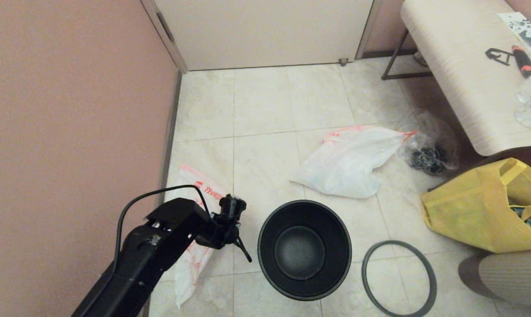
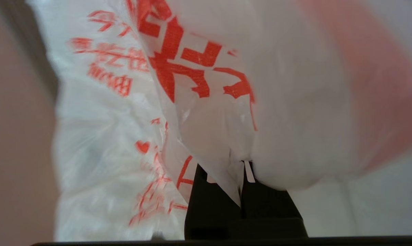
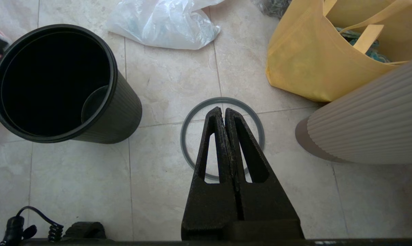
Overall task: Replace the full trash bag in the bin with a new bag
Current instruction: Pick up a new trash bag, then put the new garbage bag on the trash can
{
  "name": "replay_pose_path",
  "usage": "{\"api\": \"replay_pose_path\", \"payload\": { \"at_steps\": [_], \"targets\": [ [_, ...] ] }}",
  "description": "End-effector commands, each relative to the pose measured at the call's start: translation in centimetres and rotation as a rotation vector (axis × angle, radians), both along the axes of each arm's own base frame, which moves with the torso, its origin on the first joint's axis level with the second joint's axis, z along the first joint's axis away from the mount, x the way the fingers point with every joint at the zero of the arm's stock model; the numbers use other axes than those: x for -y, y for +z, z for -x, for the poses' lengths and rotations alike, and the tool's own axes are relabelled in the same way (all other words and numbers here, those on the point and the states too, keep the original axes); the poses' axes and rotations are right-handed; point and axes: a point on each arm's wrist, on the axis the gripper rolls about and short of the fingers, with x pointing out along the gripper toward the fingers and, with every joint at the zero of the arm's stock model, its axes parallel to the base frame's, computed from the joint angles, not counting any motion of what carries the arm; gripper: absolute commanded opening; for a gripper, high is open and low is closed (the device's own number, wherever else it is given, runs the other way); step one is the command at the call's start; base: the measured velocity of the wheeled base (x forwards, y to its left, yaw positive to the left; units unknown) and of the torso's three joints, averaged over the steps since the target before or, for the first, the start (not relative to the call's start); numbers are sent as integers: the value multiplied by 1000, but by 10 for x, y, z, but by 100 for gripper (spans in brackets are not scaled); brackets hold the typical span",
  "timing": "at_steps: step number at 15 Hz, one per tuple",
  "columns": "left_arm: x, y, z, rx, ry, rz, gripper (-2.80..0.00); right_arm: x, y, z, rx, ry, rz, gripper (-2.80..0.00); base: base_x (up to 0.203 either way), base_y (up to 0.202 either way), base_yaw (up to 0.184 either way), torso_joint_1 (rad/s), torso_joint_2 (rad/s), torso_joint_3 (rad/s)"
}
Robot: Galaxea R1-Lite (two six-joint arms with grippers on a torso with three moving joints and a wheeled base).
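The bin (image 1: pixel 304 250) is black inside and out, its loose ring (image 1: pixel 399 278) grey on pale cream tiles (image 1: pixel 261 101). The new bag (image 2: pixel 117 136) — milky white — carries bold red lettering and a small red heart. The full trash bag (image 1: pixel 349 160) is plain white, orange-red at the rim. The tote (image 1: pixel 485 211) is yellow.

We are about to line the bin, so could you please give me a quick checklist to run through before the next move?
1. The bin is empty and upright: ok.
2. The grey ring is off the bin, flat on the floor beside it: ok.
3. The full trash bag is out, lying on the tiles beyond the bin: ok.
4. The left tool is shut on the new bag, film pinched between its fingers: ok.
5. The new bag's mouth is open and over the bin: not ok, it hangs beside the bin.
6. The right tool is shut, empty, above the ring: ok.
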Motion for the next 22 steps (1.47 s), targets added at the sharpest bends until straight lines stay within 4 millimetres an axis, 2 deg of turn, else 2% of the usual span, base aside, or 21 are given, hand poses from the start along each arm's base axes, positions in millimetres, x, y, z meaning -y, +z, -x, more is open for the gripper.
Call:
{"api": "replay_pose_path", "payload": {
  "at_steps": [1, 4, 8, 10, 14, 16, 19, 20, 22],
  "targets": [
    [6, 79, 18, 80, -3, 46, -280, 0, 0, 0, 1, 0, 0, -280, 0, 0, 0, 0, 0, 0],
    [8, 153, 72, 113, -26, 103, -280, 0, 0, 0, 0, 0, 0, -280, 0, 0, 0, 0, 0, 0],
    [3, 231, 146, 166, -70, 159, -280, 0, 0, 0, 1, 0, 0, -280, 0, 0, 0, 0, 0, 0],
    [-2, 272, 189, 172, -87, 201, -280, 0, 0, 0, -1, 0, 0, -280, 0, 0, 0, 0, 0, 0],
    [-14, 337, 290, 18, -126, 304, -280, 0, 0, 0, 0, 0, 0, -280, 0, 0, 0, 0, 0, 0],
    [-10, 371, 328, -56, -221, 407, -280, 0, 0, 0, -1, 0, 0, -280, 0, 0, 0, 0, 0, 0],
    [6, 411, 366, -202, -368, 619, -280, 0, 0, 0, -1, 0, 0, -280, 0, 0, 0, 0, 0, 0],
    [16, 417, 373, -268, -425, 670, -280, 0, 0, 0, 1, 0, 0, -280, 0, 0, 0, 0, 0, 0],
    [41, 414, 368, -315, -459, 722, -280, 0, 0, 0, -1, 0, 0, -280, 0, 0, 0, 0, 0, 0]
  ]
}}
